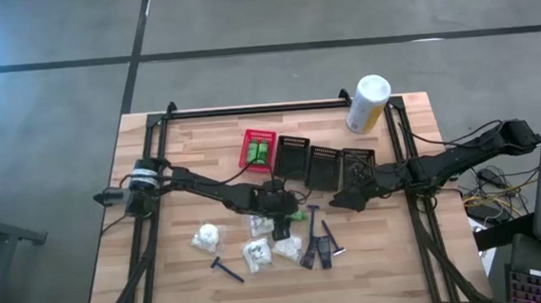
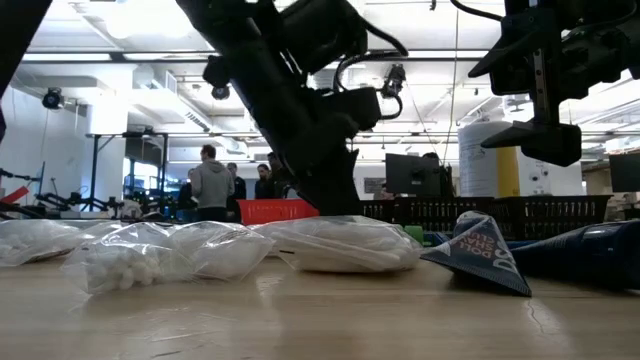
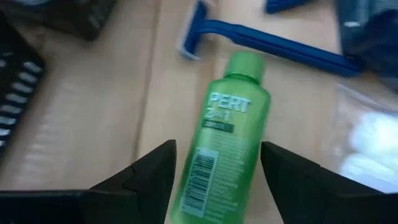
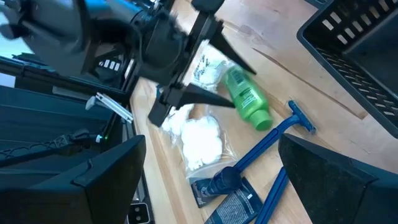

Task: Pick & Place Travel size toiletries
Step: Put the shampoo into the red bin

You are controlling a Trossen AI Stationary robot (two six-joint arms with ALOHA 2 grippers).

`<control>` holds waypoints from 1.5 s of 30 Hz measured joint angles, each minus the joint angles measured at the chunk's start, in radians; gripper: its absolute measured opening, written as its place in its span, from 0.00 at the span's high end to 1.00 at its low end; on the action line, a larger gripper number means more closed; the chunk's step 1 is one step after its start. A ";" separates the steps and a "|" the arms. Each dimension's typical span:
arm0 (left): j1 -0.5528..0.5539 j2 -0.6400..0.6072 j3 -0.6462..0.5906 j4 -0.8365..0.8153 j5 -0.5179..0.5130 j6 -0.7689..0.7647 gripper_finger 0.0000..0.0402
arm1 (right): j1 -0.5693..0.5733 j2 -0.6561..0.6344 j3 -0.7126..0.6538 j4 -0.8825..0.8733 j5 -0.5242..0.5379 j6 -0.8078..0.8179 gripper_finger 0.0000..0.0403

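Note:
A small green "PERT" bottle (image 3: 224,143) (image 4: 247,96) lies flat on the wooden table. My left gripper (image 3: 217,149) (image 1: 280,225) is open and low over it, one finger on each side of its body, close to it; I cannot see them touching. A blue razor (image 3: 267,43) (image 4: 273,134) lies just beyond the bottle's cap. White crinkly pouches (image 4: 199,134) (image 2: 150,255) and a dark blue packet (image 4: 233,199) (image 2: 480,250) lie nearby. My right gripper (image 4: 211,142) (image 1: 343,202) is open and hangs above the table, to the right of the left gripper.
A red basket (image 1: 258,137) with green items (image 1: 257,153) stands behind the left gripper, with three black baskets (image 1: 293,157) in a row to its right. A tall white-and-yellow canister (image 1: 367,104) stands near the far right corner. More pouches (image 1: 208,237) and a razor (image 1: 226,269) lie toward the near edge.

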 joint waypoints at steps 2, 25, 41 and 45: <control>0.007 0.000 0.000 0.000 0.000 0.006 0.41 | 0.000 0.000 0.000 0.000 0.000 0.000 0.10; 0.011 0.000 -0.060 0.062 0.049 -0.023 0.58 | 0.000 0.000 0.000 -0.003 0.000 -0.003 0.10; 0.008 -0.288 -0.054 -0.189 -0.298 -0.648 0.60 | -0.002 -0.002 0.000 0.032 0.011 -0.027 0.10; 0.078 -0.367 -0.067 -0.236 -0.374 -0.722 0.60 | -0.013 -0.002 0.000 0.057 0.056 -0.066 0.10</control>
